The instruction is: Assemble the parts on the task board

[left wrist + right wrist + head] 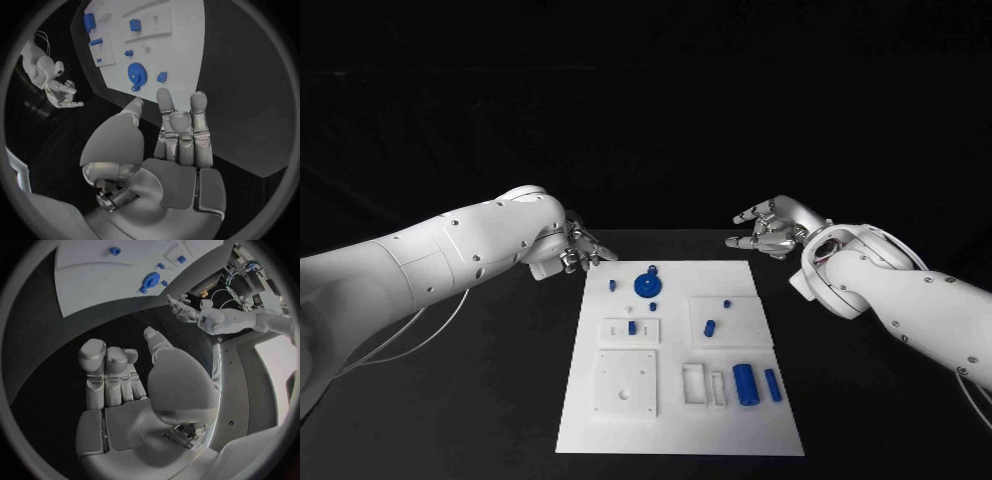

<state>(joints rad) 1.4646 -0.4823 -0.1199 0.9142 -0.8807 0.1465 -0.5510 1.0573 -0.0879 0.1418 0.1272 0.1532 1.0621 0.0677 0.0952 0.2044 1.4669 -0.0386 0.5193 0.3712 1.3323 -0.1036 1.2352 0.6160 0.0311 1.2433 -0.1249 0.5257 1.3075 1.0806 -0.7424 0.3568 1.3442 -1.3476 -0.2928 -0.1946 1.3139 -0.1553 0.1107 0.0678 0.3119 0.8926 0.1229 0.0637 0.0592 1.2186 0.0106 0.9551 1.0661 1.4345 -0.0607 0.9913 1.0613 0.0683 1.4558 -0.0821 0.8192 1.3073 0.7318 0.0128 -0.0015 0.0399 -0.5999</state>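
In the head view, the white rectangular task board (pixel 678 400) is seen lying in the middle of the black table (pixel 473 400), with small blue parts on it: a round blue gear (pixel 648 285) near the far edge and two blue cylinders (pixel 746 384) near the front right. The left hand (pixel 574 250) is held over the table just beyond the board's far left corner, the right hand (pixel 769 228) beyond its far right corner.

In the left wrist view, the left hand's fingers (pixel 180 135) are seen apart, nothing held.

In the right wrist view, the right hand's fingers (pixel 109 375) are likewise spread and empty.

A black surface (pixel 473 400) carries a white task board (pixel 733 425) lying flat at its middle, reaching toward the near edge.
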